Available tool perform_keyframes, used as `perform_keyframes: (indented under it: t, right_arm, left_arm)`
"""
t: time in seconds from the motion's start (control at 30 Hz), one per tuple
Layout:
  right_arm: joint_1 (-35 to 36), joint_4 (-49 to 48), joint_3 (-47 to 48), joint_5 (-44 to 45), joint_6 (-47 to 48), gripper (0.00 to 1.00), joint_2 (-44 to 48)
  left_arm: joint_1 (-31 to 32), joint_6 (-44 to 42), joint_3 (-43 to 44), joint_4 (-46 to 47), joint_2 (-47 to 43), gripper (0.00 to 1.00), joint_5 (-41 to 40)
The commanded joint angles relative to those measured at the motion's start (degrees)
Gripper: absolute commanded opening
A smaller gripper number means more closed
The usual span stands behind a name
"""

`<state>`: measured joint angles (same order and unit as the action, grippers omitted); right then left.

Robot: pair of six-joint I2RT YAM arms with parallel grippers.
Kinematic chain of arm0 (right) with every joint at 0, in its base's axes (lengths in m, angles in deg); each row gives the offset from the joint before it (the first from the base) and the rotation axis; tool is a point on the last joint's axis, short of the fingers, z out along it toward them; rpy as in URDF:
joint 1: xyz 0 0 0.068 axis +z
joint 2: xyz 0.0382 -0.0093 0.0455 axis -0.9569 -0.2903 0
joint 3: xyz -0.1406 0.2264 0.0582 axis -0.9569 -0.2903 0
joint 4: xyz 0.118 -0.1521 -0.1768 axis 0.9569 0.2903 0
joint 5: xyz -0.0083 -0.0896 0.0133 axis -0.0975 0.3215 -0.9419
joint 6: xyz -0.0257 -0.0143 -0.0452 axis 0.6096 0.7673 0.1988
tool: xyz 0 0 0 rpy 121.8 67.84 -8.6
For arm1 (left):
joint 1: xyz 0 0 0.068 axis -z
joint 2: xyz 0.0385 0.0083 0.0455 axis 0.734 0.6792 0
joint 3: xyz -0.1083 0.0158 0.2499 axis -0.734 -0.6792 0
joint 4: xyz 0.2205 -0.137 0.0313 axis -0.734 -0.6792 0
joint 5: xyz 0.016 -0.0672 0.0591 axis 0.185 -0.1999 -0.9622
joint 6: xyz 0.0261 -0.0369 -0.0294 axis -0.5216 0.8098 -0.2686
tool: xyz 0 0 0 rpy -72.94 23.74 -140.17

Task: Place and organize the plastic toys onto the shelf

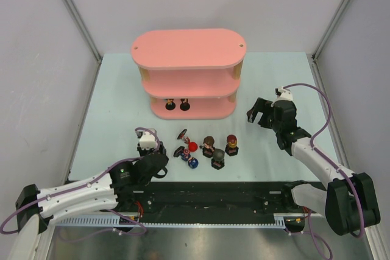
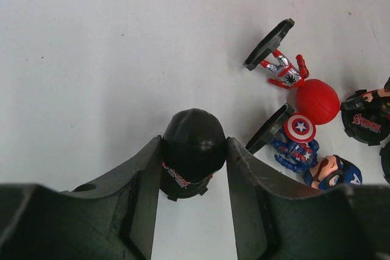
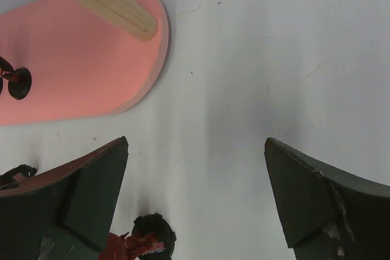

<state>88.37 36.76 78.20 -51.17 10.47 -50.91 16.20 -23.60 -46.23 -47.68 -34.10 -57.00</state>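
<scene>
- Plastic toy with a round black head and black base point(image 2: 194, 150) stands upright on the pale surface point(image 2: 79, 59), at nine o'clock of the loose group. The left fingers point(image 2: 141, 199), half apart, press its head from both sides, probably to lift it.
- Red-headed toy point(image 2: 317, 100) and blue-masked toy point(image 2: 332, 172) lie toppled at its three o'clock, unsorted.
- Pink three-tier oval shelf on wooden posts point(image 1: 189, 50) carries two small toys point(image 1: 170, 105) on its lowest board.
- Right fingers point(image 3: 91, 187) hang spread wide and empty at the shelf's three o'clock, seemingly waiting their turn.

Two toys point(image 1: 170, 105), seemingly upright, on pink shelf point(image 1: 189, 50).
</scene>
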Motion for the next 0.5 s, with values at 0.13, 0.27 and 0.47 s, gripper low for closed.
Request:
perform_keyframes:
  t: [0.13, 0.27, 0.47]
  right_arm:
    - [-0.2, -0.4, 1.0, 0.4, -0.4, 1.00, -0.4]
    - [-0.2, -0.4, 1.0, 0.4, -0.5, 1.00, -0.5]
    - [-0.1, -0.5, 1.0, 0.1, -0.6, 1.00, -0.7]
  left_arm:
    - [0.4, -0.7, 2.2, 1.2, -0.3, 0.44, -0.2]
    - [0.4, -0.8, 2.5, 0.6, -1.0, 0.42, -0.3]
    - [0.4, -3.4, 5.0, 0.3, -2.9, 0.39, -1.1]
